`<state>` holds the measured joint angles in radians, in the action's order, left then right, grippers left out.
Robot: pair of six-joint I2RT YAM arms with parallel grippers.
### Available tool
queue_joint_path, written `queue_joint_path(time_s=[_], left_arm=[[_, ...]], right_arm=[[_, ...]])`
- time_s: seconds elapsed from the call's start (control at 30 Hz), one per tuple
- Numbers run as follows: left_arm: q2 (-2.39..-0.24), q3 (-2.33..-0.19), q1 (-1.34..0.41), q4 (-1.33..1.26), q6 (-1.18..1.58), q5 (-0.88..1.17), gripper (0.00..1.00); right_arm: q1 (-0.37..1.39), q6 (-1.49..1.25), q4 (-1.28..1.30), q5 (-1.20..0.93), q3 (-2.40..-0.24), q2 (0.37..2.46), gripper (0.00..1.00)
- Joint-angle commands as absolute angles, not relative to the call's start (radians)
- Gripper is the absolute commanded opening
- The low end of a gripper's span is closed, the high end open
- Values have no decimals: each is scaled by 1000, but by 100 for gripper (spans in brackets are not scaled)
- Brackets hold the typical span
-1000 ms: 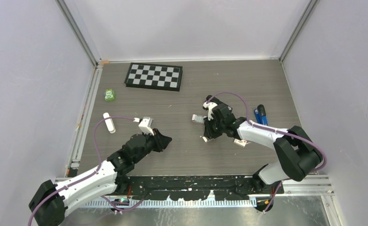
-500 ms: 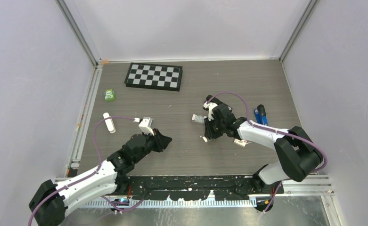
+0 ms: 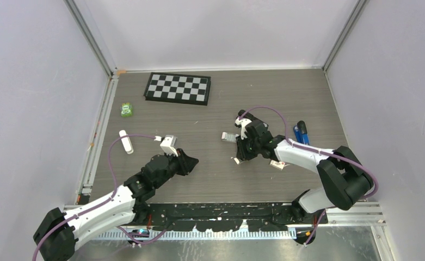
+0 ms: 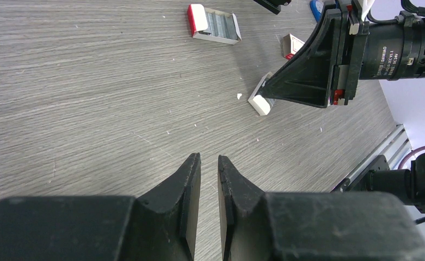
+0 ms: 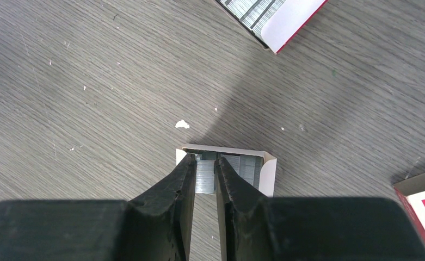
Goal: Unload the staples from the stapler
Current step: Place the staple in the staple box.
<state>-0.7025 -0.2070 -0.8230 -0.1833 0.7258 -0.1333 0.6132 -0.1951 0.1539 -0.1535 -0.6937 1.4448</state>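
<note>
The right gripper (image 5: 204, 168) is nearly pinched together over a small open staple box (image 5: 227, 175), maybe nipping a staple strip. The blue stapler (image 3: 301, 132) sits near the right edge. Strips look brittle and slick, so grab the flat sides.

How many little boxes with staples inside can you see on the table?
2. One open staple box sits right under the right gripper. Another open staple box with a red end lies farther out on the table. A closed carton nearby may hold more.
</note>
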Motion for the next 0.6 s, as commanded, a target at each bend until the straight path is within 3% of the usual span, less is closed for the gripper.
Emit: queue_joint_path(time_s=[0.0,0.57], left_arm=[[-700,-234,-825,-235,721,-130,20],[-697,-235,-825,-235,723,-130,20]], right_arm=[[610,-207,144,-132,-724,1401,25],[609,-206,144,-132,-725,1401,25]])
